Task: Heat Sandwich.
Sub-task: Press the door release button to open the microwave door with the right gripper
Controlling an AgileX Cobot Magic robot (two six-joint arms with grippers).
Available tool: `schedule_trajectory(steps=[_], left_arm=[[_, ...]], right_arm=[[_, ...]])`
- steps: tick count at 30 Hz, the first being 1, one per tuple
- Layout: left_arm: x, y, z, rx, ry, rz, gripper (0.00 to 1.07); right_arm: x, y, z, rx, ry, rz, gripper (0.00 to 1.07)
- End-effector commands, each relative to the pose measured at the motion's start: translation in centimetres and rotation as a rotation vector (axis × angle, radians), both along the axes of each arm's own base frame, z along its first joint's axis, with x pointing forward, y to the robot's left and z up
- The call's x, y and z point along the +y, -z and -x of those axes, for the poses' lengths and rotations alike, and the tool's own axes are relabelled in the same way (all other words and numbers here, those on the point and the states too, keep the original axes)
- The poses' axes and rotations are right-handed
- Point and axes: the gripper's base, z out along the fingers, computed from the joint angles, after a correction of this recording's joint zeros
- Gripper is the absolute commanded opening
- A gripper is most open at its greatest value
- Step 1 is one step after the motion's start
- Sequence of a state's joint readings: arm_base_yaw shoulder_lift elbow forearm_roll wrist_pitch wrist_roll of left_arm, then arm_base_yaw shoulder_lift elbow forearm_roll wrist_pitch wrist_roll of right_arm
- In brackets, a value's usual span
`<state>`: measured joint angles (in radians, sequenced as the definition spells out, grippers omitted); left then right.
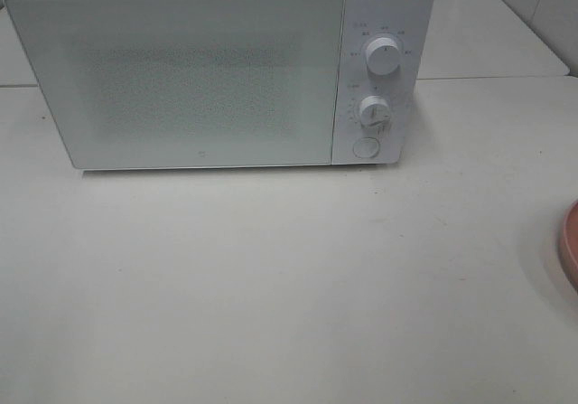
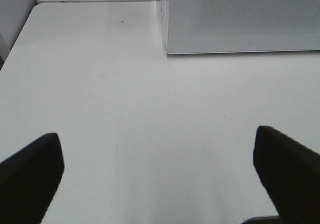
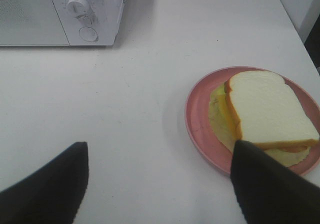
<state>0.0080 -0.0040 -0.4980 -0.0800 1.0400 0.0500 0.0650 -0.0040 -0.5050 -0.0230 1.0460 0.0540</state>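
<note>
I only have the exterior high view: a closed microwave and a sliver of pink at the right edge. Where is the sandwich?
Observer: The right wrist view shows the sandwich lying on a pink plate. Your sliver is that plate's rim.
Operator: Is anything gripping it?
Observer: No. The right gripper has its jaws open. One jaw overlaps the plate's edge in that view, but I cannot tell whether it is touching.
Operator: And the left arm?
Observer: The left gripper is open and holds nothing. It is above bare table, with a corner of the microwave ahead of it.
</note>
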Motion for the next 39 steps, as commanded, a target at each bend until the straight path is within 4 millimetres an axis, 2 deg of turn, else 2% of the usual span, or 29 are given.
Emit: schedule_trajectory(steps=[1,15,20,28,31,39], left_arm=[[0.0,0.1,0.3,-0.025,0.001,0.004,0.98],[0.0,0.1,0.3,-0.025,0.001,0.004,0.98],[0.0,0.1,0.3,-0.025,0.001,0.004,0.98],[0.0,0.1,0.3,-0.025,0.001,0.004,0.98],[0.0,0.1,0.3,-0.025,0.001,0.004,0.98],[0.0,0.1,0.3,-0.025,0.001,0.004,0.98]], right_arm=[[0.0,0.0,0.4,-0.034,0.001,-0.001,0.75],[0.0,0.0,0.3,-0.036,0.001,-0.001,0.75],[0.0,-1.0,0.1,-0.036,0.001,-0.001,0.75],[0.2,-2.0,-2.3,-0.010,0.000,0.001,0.75],[0.3,-2.4,-3.9,-0.009,-0.001,0.001,0.75],[0.5,-2.6,-6.7,0.019,-0.003,0.004,0.75]])
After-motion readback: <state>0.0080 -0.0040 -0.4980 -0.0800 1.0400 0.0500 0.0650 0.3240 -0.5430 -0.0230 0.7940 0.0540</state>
